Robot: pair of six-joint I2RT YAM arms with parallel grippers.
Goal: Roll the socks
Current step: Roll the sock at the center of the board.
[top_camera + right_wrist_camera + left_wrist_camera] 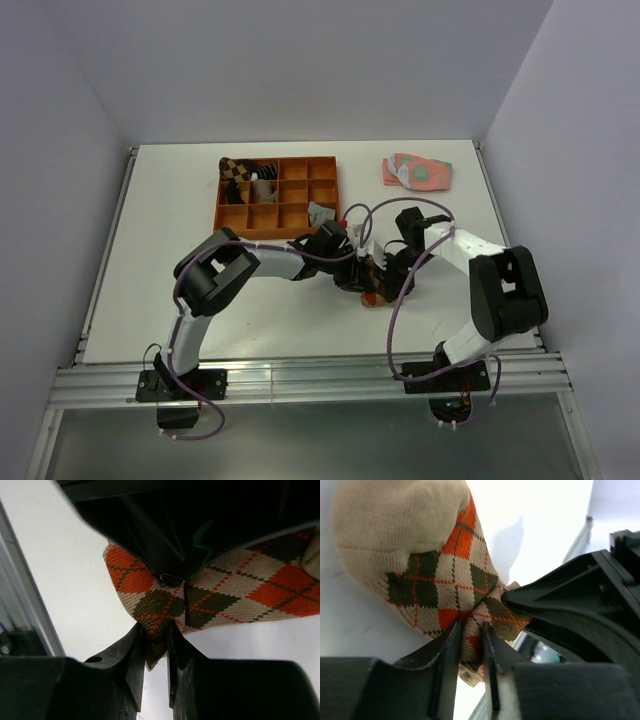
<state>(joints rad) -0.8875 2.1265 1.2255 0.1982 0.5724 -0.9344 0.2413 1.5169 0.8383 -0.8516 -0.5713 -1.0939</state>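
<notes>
The tan argyle sock (372,290) lies on the white table between both grippers. In the left wrist view its plain tan toe end points away and its diamond part (435,580) runs down into my left gripper (471,626), which is shut on the sock's edge. My right gripper (155,628) is shut on another edge of the same sock (250,590). In the top view the left gripper (352,268) and right gripper (390,272) nearly touch. A grey sock (320,213) lies by the tray's near right corner, partly hidden by the left arm.
An orange compartment tray (300,205) stands at the back, with another argyle piece (237,172) and grey-white fabric (262,187) inside. Pink-and-green socks (417,172) lie at the back right. The right arm's black housing (570,605) crowds the left wrist view.
</notes>
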